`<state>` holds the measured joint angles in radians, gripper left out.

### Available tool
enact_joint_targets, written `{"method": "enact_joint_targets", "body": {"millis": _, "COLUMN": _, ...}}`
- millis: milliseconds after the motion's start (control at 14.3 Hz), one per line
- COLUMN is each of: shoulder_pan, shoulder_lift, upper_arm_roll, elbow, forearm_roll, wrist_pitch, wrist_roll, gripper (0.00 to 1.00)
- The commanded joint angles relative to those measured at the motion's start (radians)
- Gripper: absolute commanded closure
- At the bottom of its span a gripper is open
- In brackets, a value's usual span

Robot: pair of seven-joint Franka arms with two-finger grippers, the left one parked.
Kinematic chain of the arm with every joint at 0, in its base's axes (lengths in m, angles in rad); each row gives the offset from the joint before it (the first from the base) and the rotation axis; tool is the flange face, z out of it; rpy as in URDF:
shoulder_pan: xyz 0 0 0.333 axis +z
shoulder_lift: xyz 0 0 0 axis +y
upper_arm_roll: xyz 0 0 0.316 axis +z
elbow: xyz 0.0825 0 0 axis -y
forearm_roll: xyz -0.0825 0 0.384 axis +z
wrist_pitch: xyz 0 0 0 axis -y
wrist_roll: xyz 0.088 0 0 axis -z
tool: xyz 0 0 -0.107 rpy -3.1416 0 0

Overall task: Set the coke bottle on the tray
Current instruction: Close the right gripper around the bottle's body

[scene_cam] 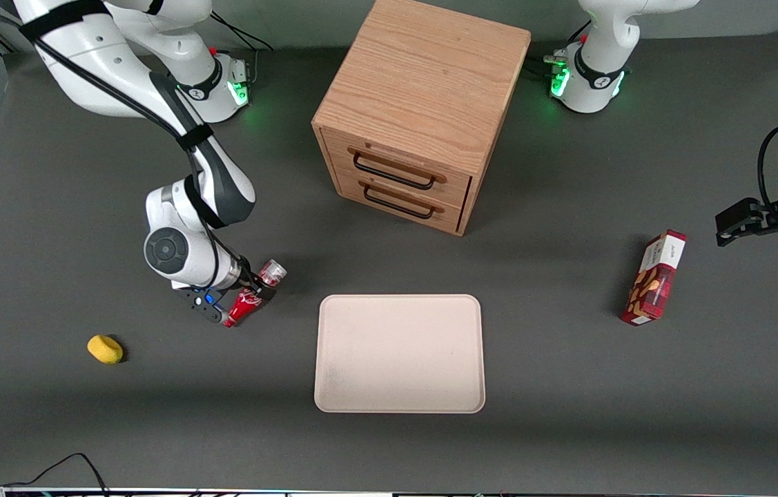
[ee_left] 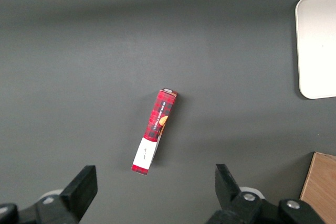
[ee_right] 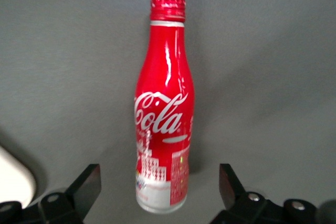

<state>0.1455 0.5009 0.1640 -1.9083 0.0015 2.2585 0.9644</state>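
Front view: the bottle is seen lying on the dark table, near the tray at about its 10 o'clock, toward the working arm's end. The gripper is placed low over the bottle, and in the right wrist view its fingers are spread wide on each side of the bottle, with nothing held.

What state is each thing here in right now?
Coke bottle: capped, lying on the table below the gripper's fingers.
Gripper: open, above the bottle.
Tray: empty.
Drawers: both shut.
Snack box: closed, lying down.
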Motion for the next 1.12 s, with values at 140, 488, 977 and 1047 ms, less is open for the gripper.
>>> {"method": "enact_joint_targets", "body": {"millis": 140, "shoulder_pan": -0.004, "shoulder_lift": 0.039, "upper_arm_roll": -0.003, "elbow": 0.006, "forearm_roll": -0.006, "wrist_pitch": 0.028, "wrist_roll": 0.030, "gripper": 0.00}}
{"method": "enact_joint_targets", "body": {"millis": 488, "shoulder_pan": -0.012, "shoulder_lift": 0.068, "upper_arm_roll": -0.015, "elbow": 0.009, "forearm_roll": -0.008, "wrist_pitch": 0.053, "wrist_roll": 0.030, "gripper": 0.00}}
{"method": "enact_joint_targets", "body": {"millis": 977, "shoulder_pan": -0.014, "shoulder_lift": 0.097, "upper_arm_roll": -0.014, "elbow": 0.008, "forearm_roll": -0.008, "wrist_pitch": 0.127, "wrist_roll": 0.030, "gripper": 0.11}}
{"method": "enact_joint_targets", "body": {"millis": 1047, "shoulder_pan": -0.014, "shoulder_lift": 0.102, "upper_arm_roll": -0.014, "elbow": 0.008, "forearm_roll": -0.008, "wrist_pitch": 0.134, "wrist_roll": 0.030, "gripper": 0.19}}
